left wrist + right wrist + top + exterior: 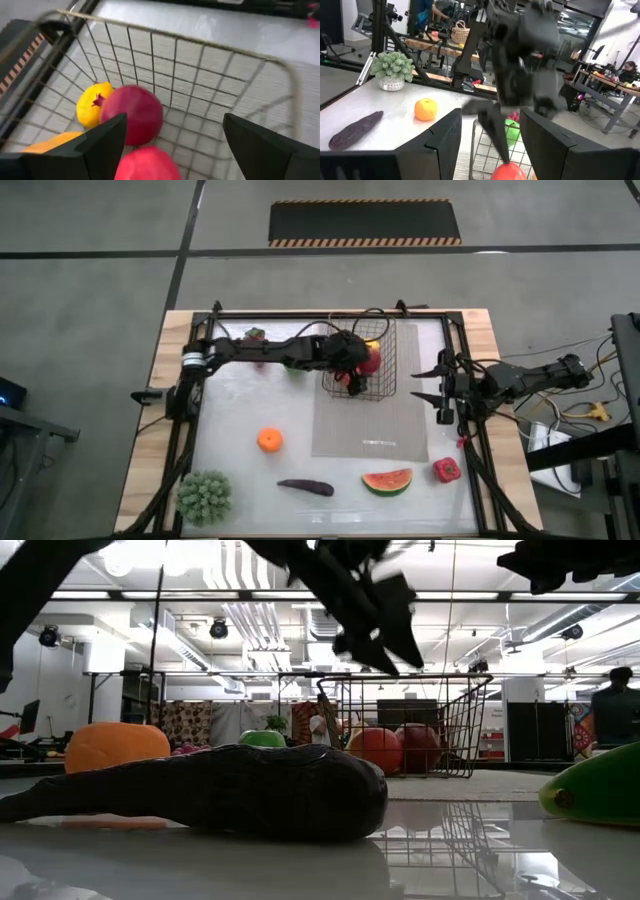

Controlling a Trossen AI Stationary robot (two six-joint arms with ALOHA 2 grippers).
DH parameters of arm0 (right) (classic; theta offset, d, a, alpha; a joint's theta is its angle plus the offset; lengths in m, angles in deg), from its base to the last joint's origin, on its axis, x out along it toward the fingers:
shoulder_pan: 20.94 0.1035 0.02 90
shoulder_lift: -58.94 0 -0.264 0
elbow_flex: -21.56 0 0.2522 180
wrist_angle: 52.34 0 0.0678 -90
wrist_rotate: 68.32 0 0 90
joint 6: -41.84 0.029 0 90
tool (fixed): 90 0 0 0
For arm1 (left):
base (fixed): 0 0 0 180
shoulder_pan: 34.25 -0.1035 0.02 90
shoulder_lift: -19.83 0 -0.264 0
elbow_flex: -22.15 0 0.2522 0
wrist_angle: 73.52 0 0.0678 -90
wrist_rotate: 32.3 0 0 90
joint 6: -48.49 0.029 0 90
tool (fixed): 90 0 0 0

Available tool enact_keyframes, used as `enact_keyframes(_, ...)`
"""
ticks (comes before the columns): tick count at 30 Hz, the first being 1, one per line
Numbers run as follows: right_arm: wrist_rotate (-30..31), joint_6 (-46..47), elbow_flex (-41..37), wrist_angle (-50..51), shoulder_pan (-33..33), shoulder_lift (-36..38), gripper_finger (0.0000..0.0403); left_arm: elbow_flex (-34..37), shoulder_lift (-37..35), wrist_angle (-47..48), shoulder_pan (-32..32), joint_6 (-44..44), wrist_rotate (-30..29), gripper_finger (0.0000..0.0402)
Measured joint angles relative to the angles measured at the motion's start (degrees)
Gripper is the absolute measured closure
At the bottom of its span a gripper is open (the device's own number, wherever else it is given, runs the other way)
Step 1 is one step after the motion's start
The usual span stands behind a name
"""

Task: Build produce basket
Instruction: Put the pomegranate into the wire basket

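The black wire basket [388,358] stands at the far middle of the table, on the far end of a grey mat [370,430]. Inside lie two red fruits [137,112] [150,165] and two yellow ones [90,102]. My left gripper [352,370] hangs open over the basket's left part, its fingers [102,145] spread wide on either side of the fruit below and touching nothing. My right gripper [440,387] waits open and empty at the table's right edge. An orange [269,440], a dark eggplant [305,487], a watermelon slice [387,480] and a red pepper [446,470] lie on the near half.
A green leafy potted plant [205,497] stands at the near left corner. A green fruit [293,367] and a small red thing [255,335] lie at the far left under my left arm. In the low view the eggplant [230,790] fills the foreground.
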Motion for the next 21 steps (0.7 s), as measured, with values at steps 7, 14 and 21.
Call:
enact_keyframes(7, 5.2, 6.4, 0.0, -0.6, 0.0, -1.2, 0.0233, 2.1, -7.9, -1.2, 5.3, 4.0, -1.0, 0.0092)
enact_keyframes(14, 7.9, 12.7, 3.1, -0.6, 0.0, -9.8, 0.0338, 11.0, -15.9, -6.9, 12.7, 9.1, -5.6, 0.0093)
enact_keyframes(21, 9.4, 15.4, 12.1, 2.3, -2.0, -22.0, 0.039, 26.9, -25.8, -21.2, 15.5, 15.6, -5.7, 0.0094)
